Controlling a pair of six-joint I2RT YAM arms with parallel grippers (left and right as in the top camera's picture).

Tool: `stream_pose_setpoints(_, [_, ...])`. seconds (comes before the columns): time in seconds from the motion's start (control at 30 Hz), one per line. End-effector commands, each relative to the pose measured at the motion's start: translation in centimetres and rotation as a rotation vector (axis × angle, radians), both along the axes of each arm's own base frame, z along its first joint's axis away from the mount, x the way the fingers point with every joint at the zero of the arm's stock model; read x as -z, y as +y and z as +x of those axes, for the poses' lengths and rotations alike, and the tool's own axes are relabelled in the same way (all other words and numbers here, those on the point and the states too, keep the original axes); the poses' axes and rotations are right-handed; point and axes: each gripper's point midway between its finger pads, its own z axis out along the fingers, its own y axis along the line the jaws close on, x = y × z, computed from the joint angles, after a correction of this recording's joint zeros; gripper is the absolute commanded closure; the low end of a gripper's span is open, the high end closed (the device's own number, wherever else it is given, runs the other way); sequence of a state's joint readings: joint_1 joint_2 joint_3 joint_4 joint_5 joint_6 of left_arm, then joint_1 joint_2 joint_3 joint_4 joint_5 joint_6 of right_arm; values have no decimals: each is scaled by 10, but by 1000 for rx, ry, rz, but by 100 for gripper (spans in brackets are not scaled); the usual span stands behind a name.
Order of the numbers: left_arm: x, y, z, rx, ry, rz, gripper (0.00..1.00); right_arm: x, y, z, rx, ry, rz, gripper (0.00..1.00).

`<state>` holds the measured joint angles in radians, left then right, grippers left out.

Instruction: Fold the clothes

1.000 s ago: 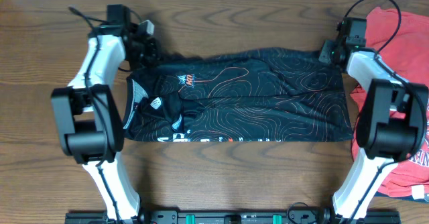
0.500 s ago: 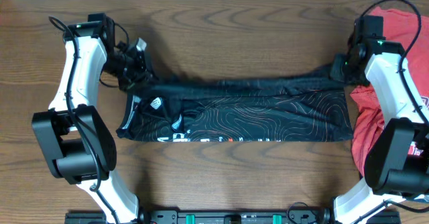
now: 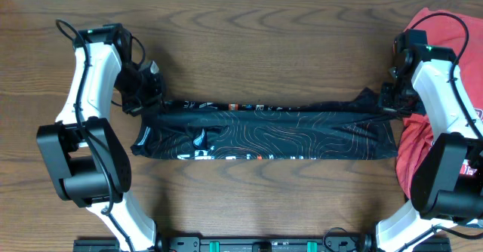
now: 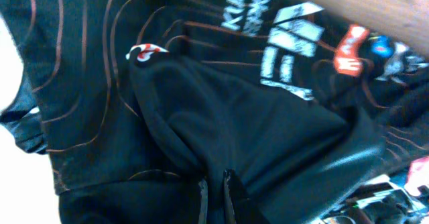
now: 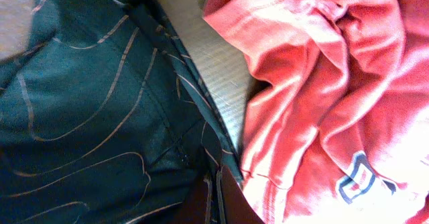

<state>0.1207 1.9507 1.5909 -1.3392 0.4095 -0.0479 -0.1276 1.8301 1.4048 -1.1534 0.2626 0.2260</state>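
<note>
Jersey (image 3: 272, 131) lay across the table (image 3: 264, 33) as a long, narrow black band, with white lettering along its near edge. Left pincer (image 4: 214, 187) was clamped on a pinch of black cloth at the band's far left corner. Right pincer (image 5: 213, 184) gripped the far right corner, its fingers pressed together on the hem. A red T-shirt (image 3: 441, 33) lay crumpled just beside that end, touching the jersey.

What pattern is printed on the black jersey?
The jersey carries fine orange and white contour lines; overhead view shows it best.
</note>
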Motion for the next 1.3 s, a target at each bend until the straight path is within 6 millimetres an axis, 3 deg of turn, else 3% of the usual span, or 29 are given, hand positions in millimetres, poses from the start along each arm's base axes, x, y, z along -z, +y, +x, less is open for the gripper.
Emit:
stream_pose_setpoints(0.0, [10, 8, -13, 20, 46, 48, 94, -8, -13, -6, 9, 8, -49, 97])
stream_pose_setpoints(0.13, [14, 7, -18, 17, 67, 46, 95, -8, -17, -12, 24, 26, -49, 96])
stream_pose_setpoints(0.27, [13, 7, -21, 17, 81, 44, 92, -8, -23, -16, 43, 36, -47, 85])
stream_pose_setpoints(0.3, [12, 7, -24, 18, 92, 42, 85, -8, -24, -18, 47, 41, -47, 82])
stream_pose_setpoints(0.33, [11, 6, -27, 18, 103, 41, 70, -8, -26, -20, 54, 48, -46, 77])
stream_pose_setpoints(0.37, [11, 6, -29, 19, 113, 40, 62, -8, -28, -22, 60, 53, -44, 73])
stream_pose_setpoints(0.5, [8, 5, -36, 20, 147, 35, 43, -9, -35, -27, 87, 63, -41, 69])
stream_pose_setpoints(0.7, [5, 4, -43, 21, 178, 31, 42, -7, -32, -29, 75, 72, -9, 53])
stream_pose_setpoints(0.97, [11, 3, -28, 30, 107, 40, 41, 5, 3, -21, -81, 57, 216, 39])
stream_pose_setpoints(1.27, [12, -8, -25, 66, 93, 44, 40, 31, 23, -21, -176, 22, 350, 25])
